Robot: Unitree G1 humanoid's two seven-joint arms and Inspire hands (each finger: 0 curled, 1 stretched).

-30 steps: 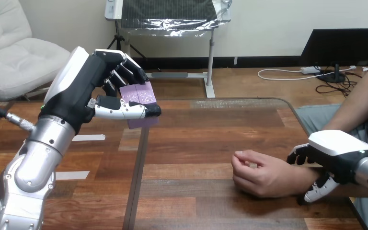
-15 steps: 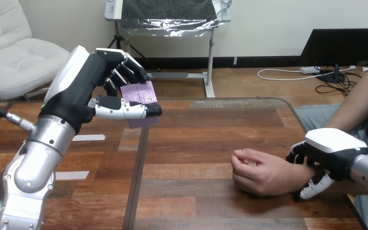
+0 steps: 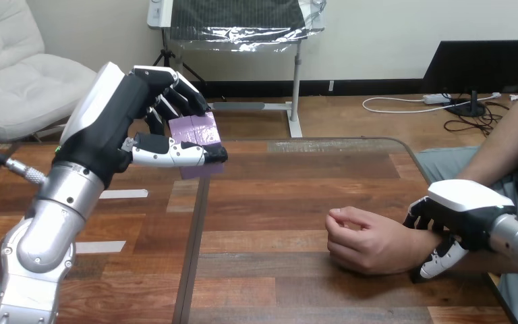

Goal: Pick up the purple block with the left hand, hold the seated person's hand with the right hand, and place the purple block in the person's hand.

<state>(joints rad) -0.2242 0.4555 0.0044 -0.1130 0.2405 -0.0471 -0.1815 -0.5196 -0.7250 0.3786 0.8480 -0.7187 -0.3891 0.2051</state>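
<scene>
Left hand raised, fingers and thumb pinched closed — right hand low, fingers curled downward.

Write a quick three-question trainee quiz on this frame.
1. Fill in: the right hand is curled round the person's ____.
2. True or false: the person's hand rests on the table with its fingers curled.
3. The block is: A) on the table, B) in the person's hand, C) held up in the left hand.

Key: 1 wrist; 2 true; 3 C.
</scene>
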